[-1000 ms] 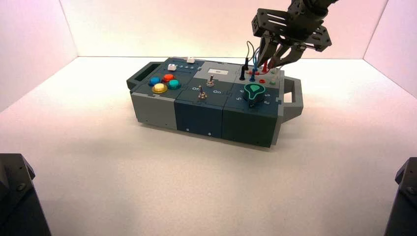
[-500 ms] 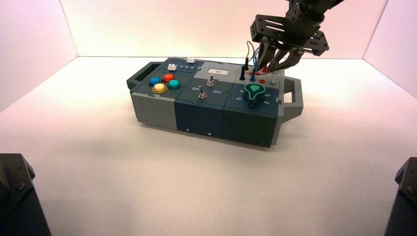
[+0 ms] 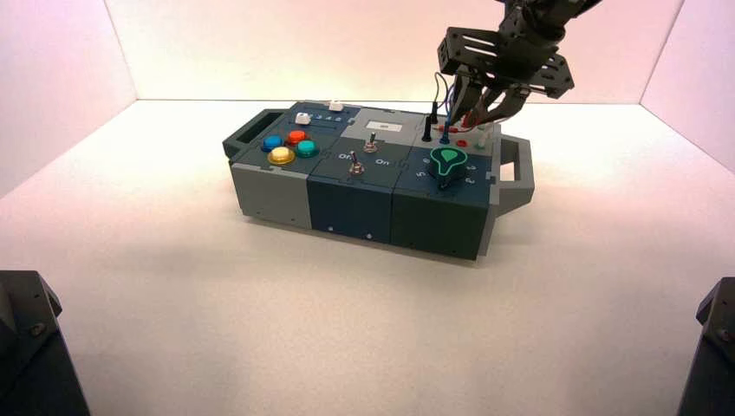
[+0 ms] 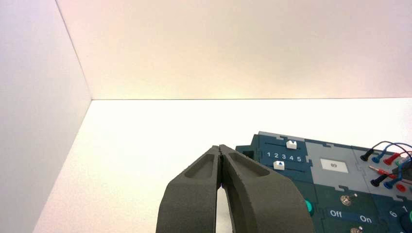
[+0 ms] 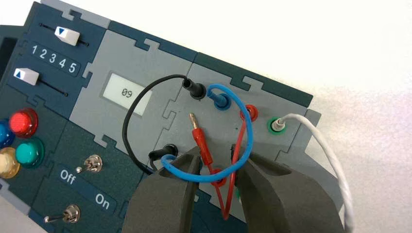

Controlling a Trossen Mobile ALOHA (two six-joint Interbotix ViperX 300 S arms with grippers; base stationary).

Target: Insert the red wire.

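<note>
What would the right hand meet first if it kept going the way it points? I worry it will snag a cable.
Probably the loose red plug of the red wire, lying between the open fingers of the right hand. The blue wire loops across the same gap, so depth is unclear; it could catch too.

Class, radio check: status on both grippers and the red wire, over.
Right gripper open, jaws either side of the loose red plug. Red wire not yet inserted. Blue wire loops across it. Left gripper shut, parked.
</note>
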